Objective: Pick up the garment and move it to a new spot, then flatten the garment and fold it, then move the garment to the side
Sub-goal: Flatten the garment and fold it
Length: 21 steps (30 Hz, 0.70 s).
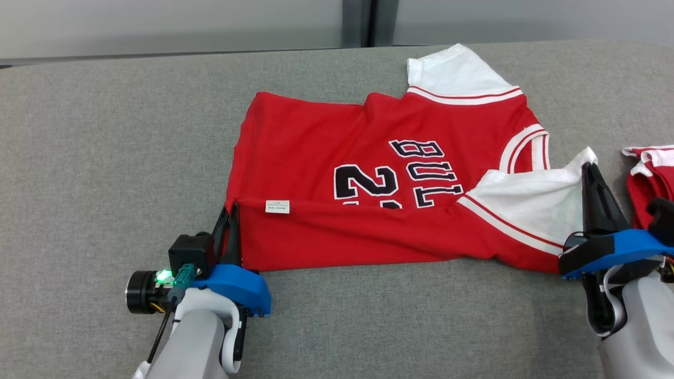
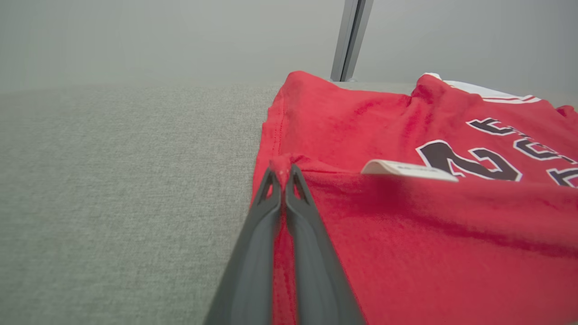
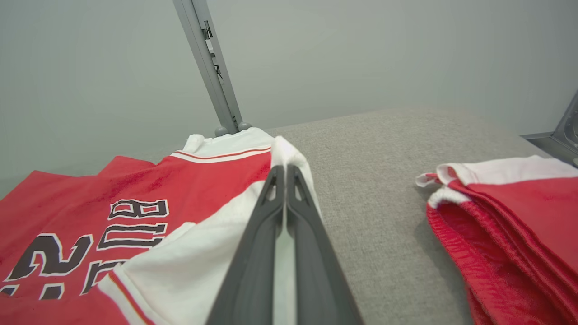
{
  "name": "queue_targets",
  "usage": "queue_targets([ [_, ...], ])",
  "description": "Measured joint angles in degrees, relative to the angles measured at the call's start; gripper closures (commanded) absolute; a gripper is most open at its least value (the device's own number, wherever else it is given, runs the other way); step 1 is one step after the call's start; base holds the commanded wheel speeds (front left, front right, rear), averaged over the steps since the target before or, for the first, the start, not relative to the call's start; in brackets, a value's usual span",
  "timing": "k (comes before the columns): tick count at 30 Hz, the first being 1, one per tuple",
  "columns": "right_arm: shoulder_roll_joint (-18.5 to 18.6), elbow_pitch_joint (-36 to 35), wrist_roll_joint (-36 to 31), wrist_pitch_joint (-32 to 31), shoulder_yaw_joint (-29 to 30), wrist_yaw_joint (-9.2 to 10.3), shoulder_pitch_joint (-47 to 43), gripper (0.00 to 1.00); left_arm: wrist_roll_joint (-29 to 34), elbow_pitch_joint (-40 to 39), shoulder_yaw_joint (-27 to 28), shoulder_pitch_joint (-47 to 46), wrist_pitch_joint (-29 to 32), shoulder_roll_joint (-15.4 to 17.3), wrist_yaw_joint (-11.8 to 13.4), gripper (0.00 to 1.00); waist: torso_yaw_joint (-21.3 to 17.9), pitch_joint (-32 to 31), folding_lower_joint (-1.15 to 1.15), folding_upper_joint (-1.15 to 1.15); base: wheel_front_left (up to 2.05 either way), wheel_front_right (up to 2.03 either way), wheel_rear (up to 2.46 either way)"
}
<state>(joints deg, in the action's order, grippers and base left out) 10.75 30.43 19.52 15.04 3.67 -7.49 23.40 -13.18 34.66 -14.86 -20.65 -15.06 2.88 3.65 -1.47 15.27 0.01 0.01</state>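
The red shirt (image 1: 326,158) lies spread on the gray desk (image 1: 105,158), a little right of the middle, with its hem toward the left and its collar toward the right. Its near long edge is turned over onto the body. A small white label (image 1: 277,206) therefore shows on top, and the black number and letters are partly covered.

The left pincer (image 1: 230,210) is closed on the near hem corner of the shirt. In the left wrist view a small bunch of red cloth sits pinched between its two tips. The right pincer (image 1: 591,169) is closed on the edge of the near white sleeve (image 1: 526,205), and in the right wrist view the white cloth runs between its fingers.

The far white sleeve (image 1: 453,71) lies near the back edge of the desk. Just to the right of the right pincer there is a second red and white garment (image 1: 650,179), folded in a pile. It does not touch the shirt, since a strip of gray desk lies between them, but it is close beside the right arm.

To the left of the shirt the desk gives wide open surface, and a narrower band runs in front of it. Behind the back edge stands a pale wall with a gray post (image 1: 359,21).
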Motion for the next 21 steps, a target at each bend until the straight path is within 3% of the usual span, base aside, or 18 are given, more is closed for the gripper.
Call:
queue_targets([
  [5, -0.1, 1.9, -1.7, 0.0, 0.5, 0.0, 1.8, 1.0, -0.2, 1.4, -1.2, -1.7, 0.0, 0.0, -0.2, 0.97, 0.6, 1.4, 0.0, 0.0, 0.0, 0.0, 0.0],
  [6, -0.1, 2.0, -2.6, 0.0, 0.7, 0.0, 2.0, 1.0, -0.6, 1.5, -1.4, -1.7, 0.0, 0.0, -0.1, 0.58, 0.6, 1.5, 0.0, 0.0, 0.0, 0.0, 0.0],
  [7, -0.1, 2.2, -3.1, 0.0, 0.7, 0.0, 2.3, 0.11, -1.5, 1.7, -1.6, -1.7, 0.0, 0.0, -0.1, 0.13, 0.7, 1.5, -0.01, 0.0, 0.0, 0.0, 0.0],
  [8, -0.4, 2.2, -3.2, 0.0, 1.0, 0.0, 2.3, 0.0, -2.7, 1.8, -1.7, -1.7, 0.0, 0.0, -0.1, 0.0, 0.7, 1.5, -0.01, 0.0, 0.0, 0.0, 0.0],
  [21, -1.5, -1.6, -1.1, 0.0, 3.0, 0.0, -6.0, 0.0, -9.8, 1.0, -3.0, 5.0, 0.0, 0.0, 1.4, 0.0, 0.1, 0.0, -0.02, -0.01, 0.0, 0.0, 0.0],
])
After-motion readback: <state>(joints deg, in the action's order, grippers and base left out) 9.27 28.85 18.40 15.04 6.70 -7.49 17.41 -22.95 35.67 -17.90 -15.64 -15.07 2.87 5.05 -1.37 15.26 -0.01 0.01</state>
